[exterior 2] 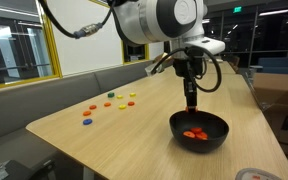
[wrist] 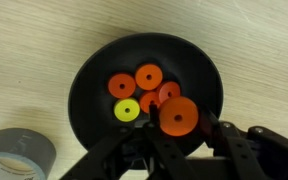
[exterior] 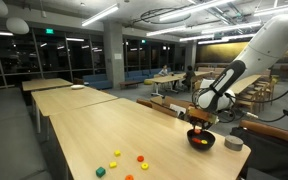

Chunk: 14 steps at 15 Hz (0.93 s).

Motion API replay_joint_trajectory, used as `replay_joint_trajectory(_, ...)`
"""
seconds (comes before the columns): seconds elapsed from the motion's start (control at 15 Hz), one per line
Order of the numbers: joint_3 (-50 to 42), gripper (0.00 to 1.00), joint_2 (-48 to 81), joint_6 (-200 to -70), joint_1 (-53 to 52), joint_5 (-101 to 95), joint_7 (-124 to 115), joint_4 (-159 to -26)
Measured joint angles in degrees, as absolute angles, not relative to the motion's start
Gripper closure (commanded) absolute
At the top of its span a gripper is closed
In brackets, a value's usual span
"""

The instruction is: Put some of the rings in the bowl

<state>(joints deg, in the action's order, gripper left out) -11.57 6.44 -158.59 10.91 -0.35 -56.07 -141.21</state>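
Observation:
The black bowl [wrist: 96, 68] lies right under my gripper [wrist: 182, 114], which is shut on an orange ring [wrist: 178, 117] held flat above the bowl's near side. Inside the bowl lie four orange rings [wrist: 148, 77] and one yellow ring [wrist: 127, 110]. In both exterior views the gripper [exterior: 200, 122] [exterior 2: 191, 103] hangs straight down just over the bowl [exterior: 201, 139] [exterior 2: 216, 124]. Several loose rings [exterior 2: 109, 100] [exterior: 117, 153] in red, orange, yellow and blue, and a green block, lie scattered on the table away from the bowl.
A grey tape roll [wrist: 14, 155] [exterior: 234, 143] sits on the wooden table [exterior 2: 134, 130] close beside the bowl. The table's edge [exterior: 246, 160] runs near the bowl. More tables and chairs stand behind.

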Motion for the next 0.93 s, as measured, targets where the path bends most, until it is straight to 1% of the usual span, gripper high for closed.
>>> replay_joint_trajectory(0.07, -11.6, 0.27, 7.4, -158.5, 10.9, 1.5, -54.3, -140.4)
replay_joint_trajectory(0.27, -11.6, 0.03, 10.2, -157.5, 11.0, 6.5, -48.7, -137.8)
replay_joint_trajectory(0.33, -11.5, 0.0, 10.9, -156.8, 11.0, 7.7, -46.9, -137.0)
replay_joint_trajectory(0.6, -10.7, 0.0, 11.4, -153.3, 10.1, 8.4, -40.9, -134.8)
replay_joint_trajectory(0.93, -6.9, 0.0, 9.6, -147.2, 5.0, 7.9, -35.7, -134.7)
